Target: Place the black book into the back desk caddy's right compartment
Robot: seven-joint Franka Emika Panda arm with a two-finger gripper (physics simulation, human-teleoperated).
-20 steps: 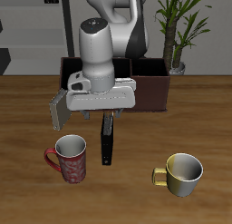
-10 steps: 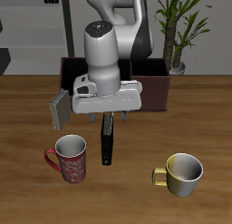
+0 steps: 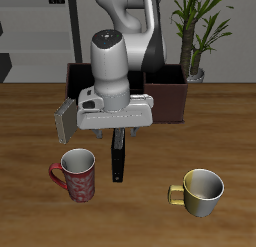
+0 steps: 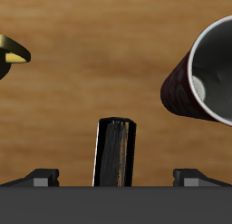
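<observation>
Yellow mug (image 3: 200,191): nearest the front edge of the tabletop (image 3: 30,211), upright, apart from the rest.
Red patterned mug (image 3: 77,175): upright near the front, just beside the black book's near end.
Black book (image 3: 118,155): stands on its edge on the wood, long side running front to back, far end under the claw; not in the caddy.
Claw (image 3: 116,132): hangs over the book's far end; wrist view shows its fingertips (image 4: 41,176) spread wide to either side of the book (image 4: 115,152), gripping nothing.
Back desk caddy (image 3: 168,96): behind the arm, partly hidden.
Potted plant (image 3: 196,31): behind the caddy's end.
</observation>
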